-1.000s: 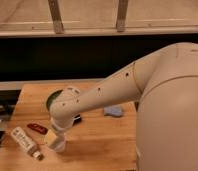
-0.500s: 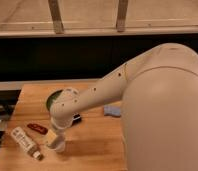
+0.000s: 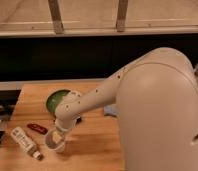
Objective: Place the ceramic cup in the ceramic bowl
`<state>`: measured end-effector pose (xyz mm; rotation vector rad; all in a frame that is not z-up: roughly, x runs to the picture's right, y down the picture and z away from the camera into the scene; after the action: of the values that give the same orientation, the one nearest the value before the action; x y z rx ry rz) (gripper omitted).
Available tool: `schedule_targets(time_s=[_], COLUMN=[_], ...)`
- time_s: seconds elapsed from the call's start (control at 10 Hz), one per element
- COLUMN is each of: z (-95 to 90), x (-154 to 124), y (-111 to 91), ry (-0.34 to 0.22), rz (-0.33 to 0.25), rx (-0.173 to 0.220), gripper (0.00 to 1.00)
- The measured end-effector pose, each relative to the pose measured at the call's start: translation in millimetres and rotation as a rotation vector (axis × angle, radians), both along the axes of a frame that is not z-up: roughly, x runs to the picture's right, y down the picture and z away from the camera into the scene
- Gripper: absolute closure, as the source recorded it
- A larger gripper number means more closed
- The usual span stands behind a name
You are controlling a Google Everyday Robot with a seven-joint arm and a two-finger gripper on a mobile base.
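Note:
The ceramic cup (image 3: 54, 146), small and pale, stands upright on the wooden table (image 3: 92, 145) near its front left. My gripper (image 3: 56, 135) comes down from the white arm right onto the cup's rim and hides part of its top. The ceramic bowl (image 3: 56, 100), green with a dark rim, sits behind the cup toward the table's back left, partly covered by my forearm. The bowl's visible part holds nothing.
A white tube-like bottle (image 3: 25, 142) lies left of the cup, with a small red object (image 3: 37, 128) just behind it. A pale blue item (image 3: 111, 110) lies mid-table behind the arm. The arm's large white shell (image 3: 162, 115) blocks the right half.
The arm's upper shell has swung left and fills more of the view. The gripper stays at the cup, a little lower on it.

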<state>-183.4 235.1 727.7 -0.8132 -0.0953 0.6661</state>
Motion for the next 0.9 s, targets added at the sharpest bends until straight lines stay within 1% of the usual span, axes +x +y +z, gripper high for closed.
schedule_targets(time_s=[0.2, 0.3, 0.4, 0.6, 0.8, 0.9], z=[-9.1, -16.1, -27.9, -44.7, -59.8, -62.5], x=[7.2, 7.6, 6.4, 15.0, 25.0, 31.1], y=[-2.3, -4.2, -8.0, -15.7, -27.3, -34.0], ry=[-0.034, -0.05, -0.071, -0.093, -0.103, -0.1], rz=[0.031, 0.036, 0.039, 0.047, 0.052, 0.056], rx=[-0.022, -0.024, -0.019, -0.004, 0.023, 0.037], gripper=[0.83, 0.92, 0.99, 1.0, 1.0, 1.0])
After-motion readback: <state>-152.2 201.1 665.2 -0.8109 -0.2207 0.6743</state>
